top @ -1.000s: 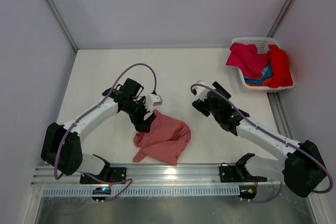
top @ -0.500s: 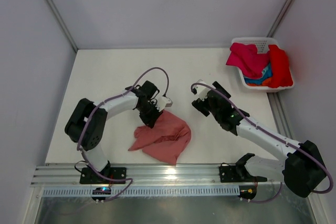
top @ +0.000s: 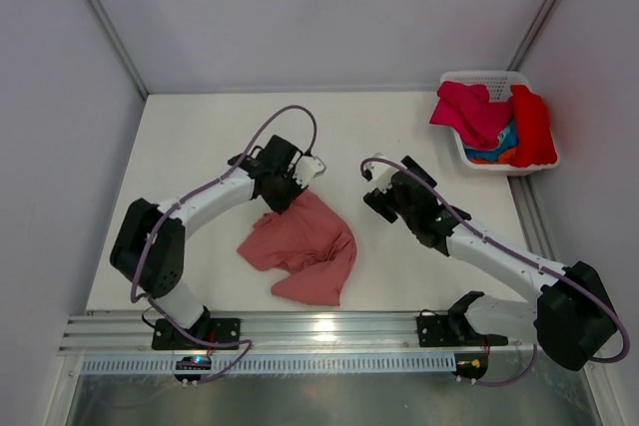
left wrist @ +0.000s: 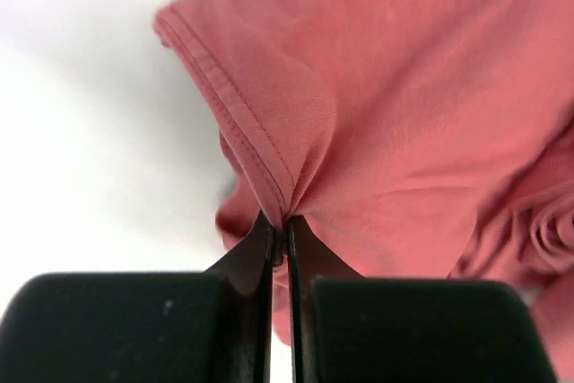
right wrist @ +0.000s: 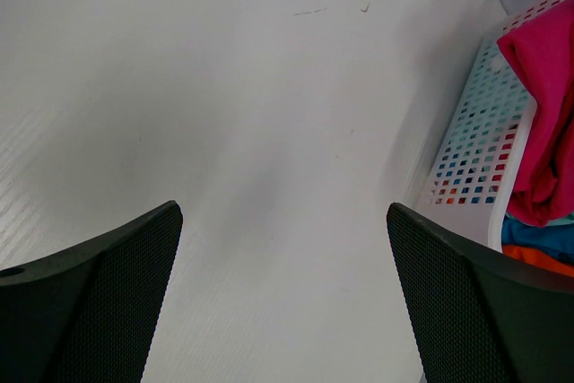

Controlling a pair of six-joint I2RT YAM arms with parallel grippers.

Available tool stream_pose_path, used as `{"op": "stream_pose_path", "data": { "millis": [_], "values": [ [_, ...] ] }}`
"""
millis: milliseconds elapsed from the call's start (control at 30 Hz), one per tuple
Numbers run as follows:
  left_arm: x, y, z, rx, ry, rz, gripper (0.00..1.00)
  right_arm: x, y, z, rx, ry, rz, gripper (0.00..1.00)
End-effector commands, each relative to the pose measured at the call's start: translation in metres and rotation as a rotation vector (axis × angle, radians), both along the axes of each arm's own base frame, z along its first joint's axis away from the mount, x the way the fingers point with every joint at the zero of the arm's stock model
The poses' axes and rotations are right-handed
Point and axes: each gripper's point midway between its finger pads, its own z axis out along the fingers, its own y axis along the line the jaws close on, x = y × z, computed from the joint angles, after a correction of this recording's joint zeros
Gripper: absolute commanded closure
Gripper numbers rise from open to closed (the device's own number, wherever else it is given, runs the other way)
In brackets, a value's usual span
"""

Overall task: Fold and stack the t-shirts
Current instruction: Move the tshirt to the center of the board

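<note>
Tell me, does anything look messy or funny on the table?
Yes. The pink t-shirt lies crumpled in a heap, not flat, with the left pincer pinching its hemmed edge. In the white basket, the magenta t-shirt and red t-shirt are stuffed in unfolded and flop over the rim. Nothing looks torn or spilled.
</note>
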Motion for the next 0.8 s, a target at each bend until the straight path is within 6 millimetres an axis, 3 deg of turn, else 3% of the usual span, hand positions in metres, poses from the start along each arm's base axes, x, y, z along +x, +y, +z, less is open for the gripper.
{"op": "stream_pose_path", "data": {
  "millis": [0,167,267,300,533,633,767],
  "values": [
    [0.074,0.019,0.092,-0.020,-0.402,0.212,1.00,0.010,0.007,0.020,0.052,-0.054,-0.009,0.01],
    [0.116,0.057,0.165,-0.020,-0.676,0.424,1.00,0.010,0.008,0.017,0.050,-0.041,-0.006,0.01],
    [0.127,0.086,0.200,-0.012,-0.799,0.554,1.00,0.010,0.009,0.016,0.052,-0.035,-0.001,0.01],
    [0.128,0.098,0.211,-0.009,-0.831,0.604,1.00,0.009,0.010,0.014,0.049,-0.025,0.004,0.01],
    [0.120,0.134,0.233,0.045,-0.933,0.720,1.00,0.007,0.013,0.011,0.056,-0.010,0.023,0.01],
    [0.114,0.139,0.282,-0.056,-1.004,0.732,1.00,0.008,0.015,0.011,0.059,-0.009,0.027,0.01],
    [0.100,0.126,0.345,-0.194,-1.015,0.677,1.00,0.009,0.016,0.010,0.058,-0.002,0.028,0.01]
  ]
}}
